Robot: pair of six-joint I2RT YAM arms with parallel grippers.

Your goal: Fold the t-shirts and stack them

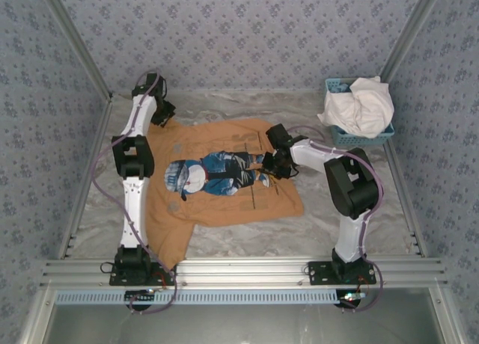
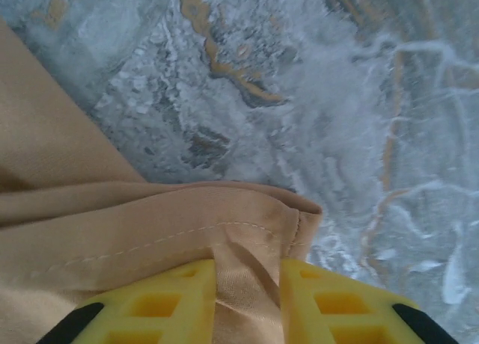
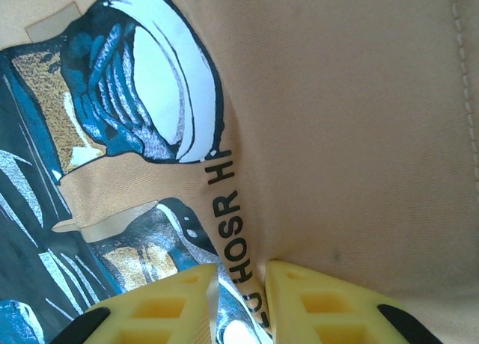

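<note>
With the left gripper [image 2: 247, 280] nipped narrowly on the hemmed corner of the mid-table tan-orange t-shirt [image 1: 217, 138] at 10 o'clock and the right gripper [image 3: 241, 277] pinching a ridge at the print's 3 o'clock (white t-shirt [image 1: 363, 105] in the basket [image 1: 378, 137], 2 o'clock), lift both evenly, cloth taut.

Inspection of my own hardware. My left arm [image 1: 132, 198] and right arm [image 1: 349, 239] are of one build: smooth white tubular links set between bulky black joint housings [image 1: 133, 155], each arm ending in a black base [image 1: 138, 268]. A purplish-grey cable [image 1: 97, 185] runs in a loose loop along the outside of the left arm, and the right arm's cable [image 1: 380, 191] matches it. My left gripper [image 2: 247, 268] and right gripper [image 3: 241, 269] carry bright yellow plastic fingers [image 2: 168, 303], moulded with rectangular recessed pockets. Black corner pieces [image 2: 75, 323] back them at the outer edges.
</note>
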